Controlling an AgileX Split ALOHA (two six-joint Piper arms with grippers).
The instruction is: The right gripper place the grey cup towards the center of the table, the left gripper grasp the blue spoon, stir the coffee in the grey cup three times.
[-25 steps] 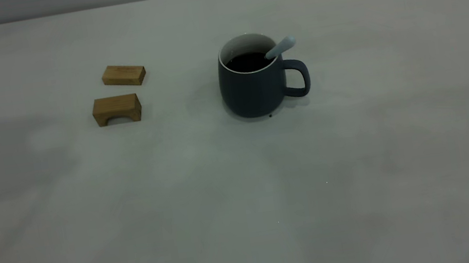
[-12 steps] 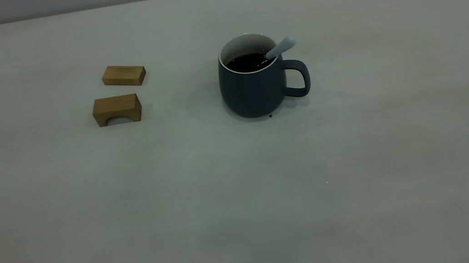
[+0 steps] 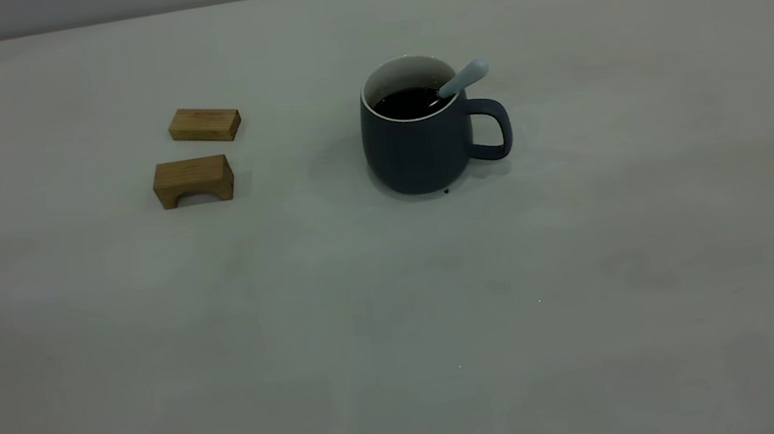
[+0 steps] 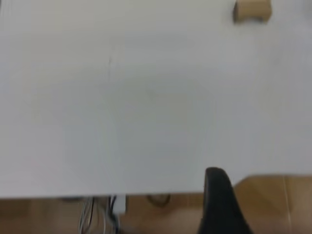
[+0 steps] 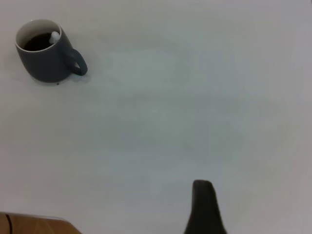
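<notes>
The grey cup [image 3: 419,152] stands upright near the middle of the table [image 3: 595,294], handle to the right. Dark coffee [image 3: 409,102] fills its white inside. The blue spoon [image 3: 464,77] leans in the cup, its pale handle sticking out over the rim above the cup's handle. Neither gripper shows in the exterior view. In the right wrist view the cup [image 5: 46,63] with the spoon [image 5: 55,36] is far from my right gripper [image 5: 204,207]. My left gripper [image 4: 220,204] hangs over the table's edge, away from the cup, which is out of that view.
Two brown wooden blocks lie left of the cup: a flat one [image 3: 203,124] and an arched one [image 3: 192,181]. The arched block [image 4: 251,9] also shows in the left wrist view. A dark speck [image 3: 446,191] sits by the cup's base. Wooden floor [image 4: 273,204] and cables [image 4: 102,214] lie beyond the table's edge.
The shadows that lay on the near and left parts of the table have faded away. Cup, spoon and blocks have stayed where they were.
</notes>
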